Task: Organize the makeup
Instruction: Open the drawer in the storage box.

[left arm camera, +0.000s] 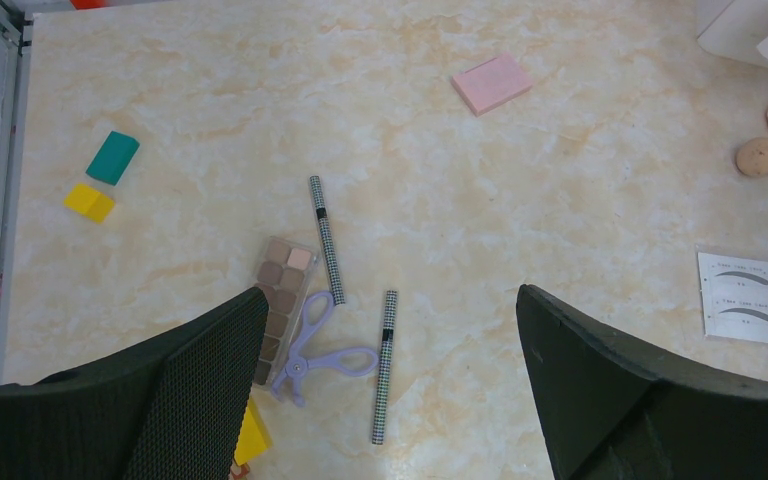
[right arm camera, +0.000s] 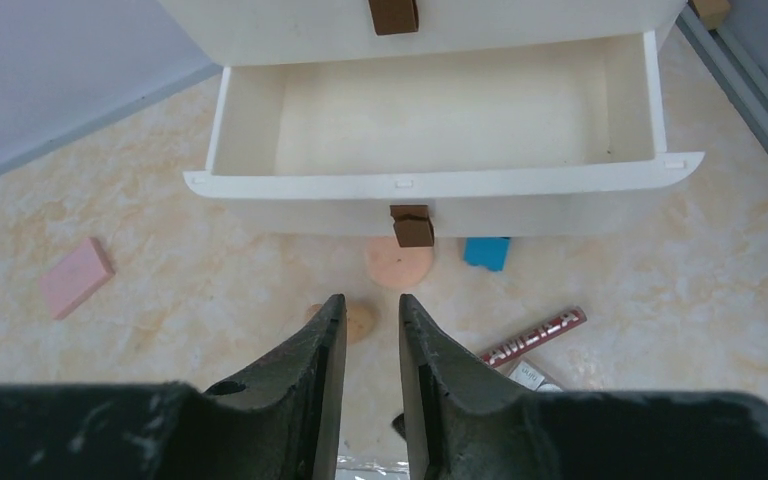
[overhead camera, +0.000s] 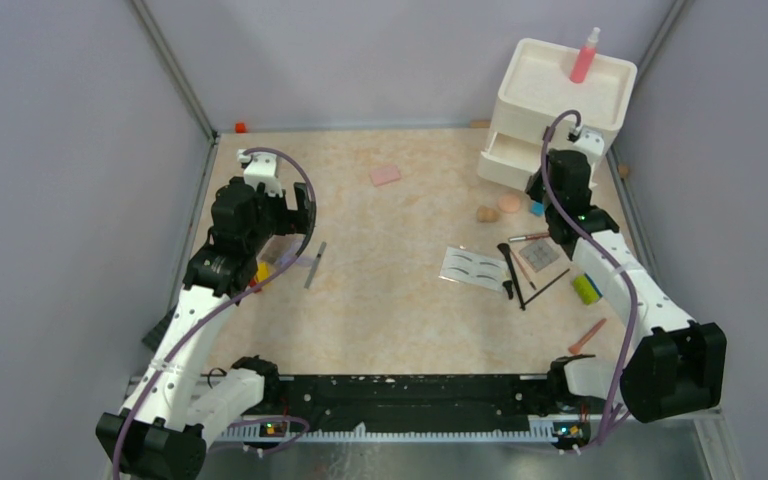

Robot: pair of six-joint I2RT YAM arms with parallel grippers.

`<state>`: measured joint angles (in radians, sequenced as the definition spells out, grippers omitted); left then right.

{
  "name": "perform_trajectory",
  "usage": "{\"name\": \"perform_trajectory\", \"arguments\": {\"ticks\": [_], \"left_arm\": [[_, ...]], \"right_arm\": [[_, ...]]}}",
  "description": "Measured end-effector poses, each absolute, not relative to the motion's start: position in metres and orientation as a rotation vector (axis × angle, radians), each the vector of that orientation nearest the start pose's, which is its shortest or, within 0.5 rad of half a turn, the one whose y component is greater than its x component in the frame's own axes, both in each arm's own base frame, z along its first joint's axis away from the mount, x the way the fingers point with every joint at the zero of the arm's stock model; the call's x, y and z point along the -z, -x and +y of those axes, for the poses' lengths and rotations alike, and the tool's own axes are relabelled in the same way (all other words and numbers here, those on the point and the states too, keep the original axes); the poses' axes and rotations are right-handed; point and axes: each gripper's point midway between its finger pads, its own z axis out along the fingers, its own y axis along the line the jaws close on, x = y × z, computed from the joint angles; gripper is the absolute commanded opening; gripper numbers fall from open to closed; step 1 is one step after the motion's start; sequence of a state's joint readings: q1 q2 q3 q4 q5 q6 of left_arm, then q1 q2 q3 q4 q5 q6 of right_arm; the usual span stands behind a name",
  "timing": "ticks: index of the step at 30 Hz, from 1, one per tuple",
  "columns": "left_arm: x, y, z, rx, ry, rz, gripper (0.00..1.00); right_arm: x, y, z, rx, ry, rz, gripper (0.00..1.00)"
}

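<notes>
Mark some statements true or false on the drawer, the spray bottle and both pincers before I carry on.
The lower drawer is pulled out and looks empty. True.
The pink spray bottle lies on the table. False: it stands in the organizer's top tray.
The left pincer is wide open, holding nothing. True.
The right pincer grips the drawer handle. False: its fingers are slightly apart, short of the handle, empty.
The pink pad is in the drawer. False: it lies on the table.
</notes>
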<state>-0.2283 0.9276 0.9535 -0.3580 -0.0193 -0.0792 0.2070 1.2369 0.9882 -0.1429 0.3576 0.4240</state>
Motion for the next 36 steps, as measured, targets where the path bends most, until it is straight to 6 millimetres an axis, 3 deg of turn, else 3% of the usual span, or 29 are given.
{"name": "perform_trajectory", "arguments": {"ticks": [11, 20, 36], "left_arm": [[-0.27, -0.319, -0.074, 0.19, -0.129, 1.903, 0.99], [-0.27, -0.319, -0.074, 0.19, -0.129, 1.903, 0.99], [-0.27, -0.319, -0.074, 0.19, -0.129, 1.903, 0.99]], "right_arm": [[-0.219, -0.399, 0.031, -0.014, -0.454, 1.92, 0.49], [-0.155, -0.422, 0.029, 0.048, -0.444, 2.074, 0.49], [-0.142, -0.457, 0.013, 0.063, -0.467, 2.073, 0.49]]}}
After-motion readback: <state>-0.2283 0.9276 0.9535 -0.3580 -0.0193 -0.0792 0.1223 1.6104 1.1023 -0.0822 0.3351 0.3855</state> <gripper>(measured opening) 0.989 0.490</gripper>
